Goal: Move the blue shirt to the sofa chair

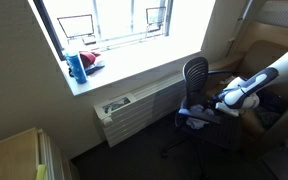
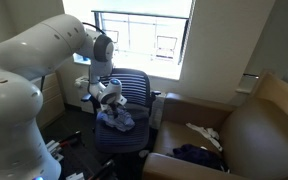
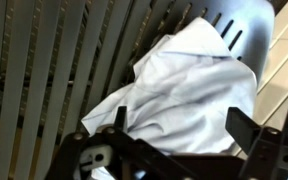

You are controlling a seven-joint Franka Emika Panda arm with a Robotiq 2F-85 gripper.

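Blue shirt [image 2: 118, 120] lies bunched on the office chair [image 2: 137, 88]; the hand [image 2: 109, 100] hangs over it, fingers apart; sofa chair [image 2: 256, 132] at three o'clock.

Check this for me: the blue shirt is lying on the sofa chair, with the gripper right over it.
Wrong on one point: the blue shirt lies on the seat of the office chair, not the sofa chair, as an exterior view shows. The gripper is right over it.

Blue shirt [image 2: 117, 120] (crumpled) on office chair [image 2: 136, 86] seat
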